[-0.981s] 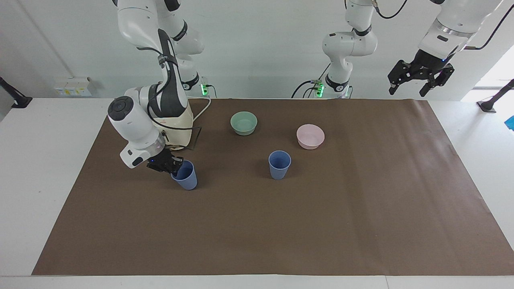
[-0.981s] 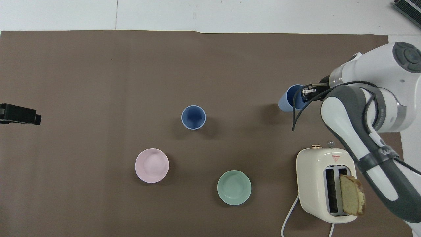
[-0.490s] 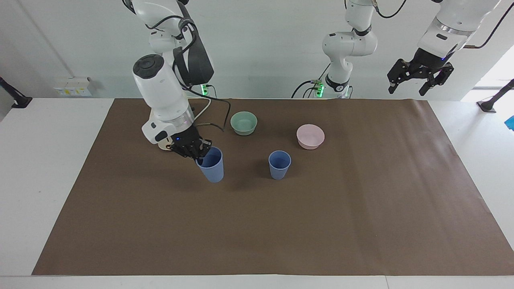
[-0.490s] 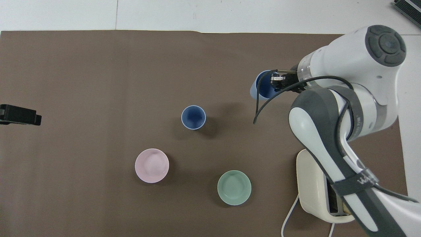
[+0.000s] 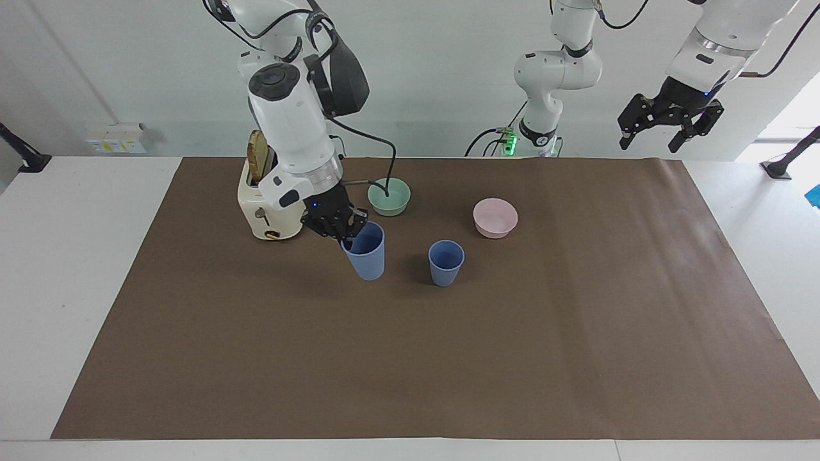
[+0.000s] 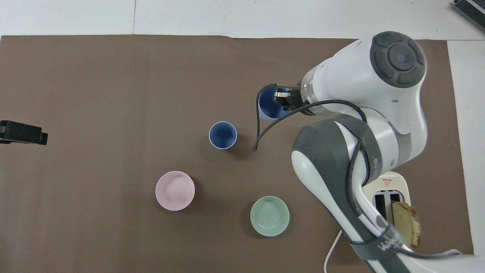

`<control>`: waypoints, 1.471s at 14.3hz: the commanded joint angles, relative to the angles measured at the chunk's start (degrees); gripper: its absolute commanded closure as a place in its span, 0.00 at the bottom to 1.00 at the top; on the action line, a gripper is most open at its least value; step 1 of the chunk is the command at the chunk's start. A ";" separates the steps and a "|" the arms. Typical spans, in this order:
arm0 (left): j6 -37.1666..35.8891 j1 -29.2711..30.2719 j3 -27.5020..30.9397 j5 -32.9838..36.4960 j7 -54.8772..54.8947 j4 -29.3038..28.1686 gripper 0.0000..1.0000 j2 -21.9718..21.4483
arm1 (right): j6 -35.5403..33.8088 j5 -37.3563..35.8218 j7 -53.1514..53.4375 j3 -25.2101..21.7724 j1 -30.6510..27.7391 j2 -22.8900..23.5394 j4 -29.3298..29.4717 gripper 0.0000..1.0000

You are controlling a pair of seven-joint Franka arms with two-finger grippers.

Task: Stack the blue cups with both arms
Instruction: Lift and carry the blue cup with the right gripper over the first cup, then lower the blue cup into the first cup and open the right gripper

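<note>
Right end effector (image 5: 349, 232) clamped on rim of lifted blue cup (image 5: 367, 252), beside standing blue cup (image 5: 446, 262) on table (image 5: 576, 307); left end effector (image 5: 669, 125) spread, waiting aloft; likely light, stiff, rim-gripped best.

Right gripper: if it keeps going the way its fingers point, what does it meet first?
Right gripper, shut on a blue cup, points steeply down: that cup would likely meet the brown mat first, short of the other cup.

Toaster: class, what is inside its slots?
One slot of the toaster holds a slice of bread sticking out; the other looks empty at the top. The right arm covers the rest of the toaster.
</note>
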 commanded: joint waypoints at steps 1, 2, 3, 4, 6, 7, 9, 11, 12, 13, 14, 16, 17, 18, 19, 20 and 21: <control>-1.02 0.61 -0.37 0.55 0.79 0.07 0.00 -0.58 | -0.54 -0.81 2.92 0.12 2.06 1.77 3.61 1.00; -1.02 0.61 -0.37 0.55 0.79 0.07 0.00 -0.58 | -0.54 -0.81 2.92 0.56 2.58 2.04 4.22 1.00; -1.02 0.61 -0.37 0.55 0.79 0.07 0.00 -0.58 | -0.54 -0.64 2.83 0.91 3.29 2.13 4.32 1.00; -1.02 0.61 -0.37 0.55 0.79 0.07 0.00 -0.58 | -0.28 -0.63 2.92 1.61 3.47 2.21 4.41 1.00; -1.02 0.61 -0.37 0.55 0.79 0.07 0.00 -0.58 | 0.78 -0.29 2.83 2.67 3.47 2.48 4.23 1.00; -1.02 0.61 -0.37 0.55 0.79 0.16 0.00 -0.58 | 1.21 1.11 2.83 2.93 3.47 2.83 4.23 1.00; -1.02 0.61 -0.37 0.55 0.79 0.16 0.00 -0.58 | 1.39 2.62 2.83 3.29 3.99 3.62 4.23 1.00; -1.02 0.61 -0.37 0.55 0.79 0.16 0.00 -0.58 | 1.48 2.44 2.92 3.29 5.92 5.55 4.23 1.00; -1.02 0.61 -0.37 0.55 0.79 0.16 0.00 -0.58 | 1.48 2.62 2.83 3.29 5.84 5.99 4.06 1.00; -1.02 0.61 -0.37 0.55 0.79 0.16 0.00 -0.58 | 1.48 2.62 2.57 3.29 5.84 6.08 3.97 1.00; -1.02 0.61 -0.37 0.55 0.70 0.07 0.00 -0.58 | 1.48 2.53 2.48 3.29 5.84 6.08 3.88 1.00; -1.02 0.61 -0.37 0.55 0.79 0.07 0.00 -0.58 | 1.57 2.27 2.39 3.29 6.01 6.17 3.44 1.00; -1.02 0.61 -0.37 0.55 0.79 0.07 0.00 -0.58 | 1.57 2.27 2.22 3.29 5.93 6.52 3.35 1.00; -1.02 0.61 -0.37 0.55 0.79 0.16 0.00 -0.58 | 1.57 2.18 2.04 3.29 5.93 6.96 3.35 1.00; -1.02 0.61 -0.37 0.55 0.79 0.07 0.00 -0.58 | 1.66 2.09 1.87 3.20 5.84 7.40 3.26 1.00; -1.02 0.61 -0.37 0.55 0.79 0.07 0.00 -0.58 | 2.53 2.18 1.78 3.29 5.93 7.66 3.26 1.00; -1.02 0.61 -0.37 0.55 0.79 0.16 0.00 -0.58 | 3.84 2.09 1.51 3.29 5.93 7.84 2.39 1.00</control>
